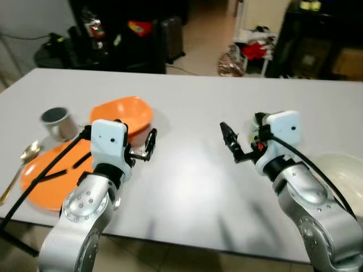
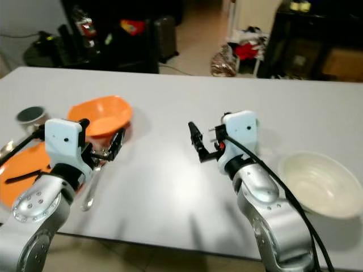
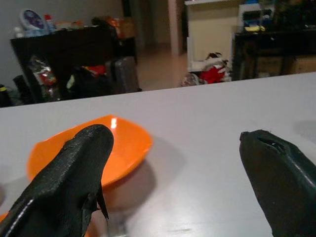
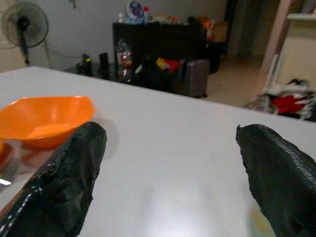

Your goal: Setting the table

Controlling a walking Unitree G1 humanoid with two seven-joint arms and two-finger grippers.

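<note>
Right eye view catches a silver fork (image 2: 91,190) beside the orange plate (image 2: 20,170). Both the left gripper (image 1: 148,145) and right gripper (image 1: 231,141) hover spread over the desk (image 1: 187,175). Orange bowl (image 1: 122,113) and white bowl (image 2: 320,184) look empty.

No text, label, brand, number or sign can be read anywhere in these views. The packets and bottles on the dark shelving (image 1: 113,34) at the upper left of the left eye view are too small and blurred for any lettering to be made out.
</note>
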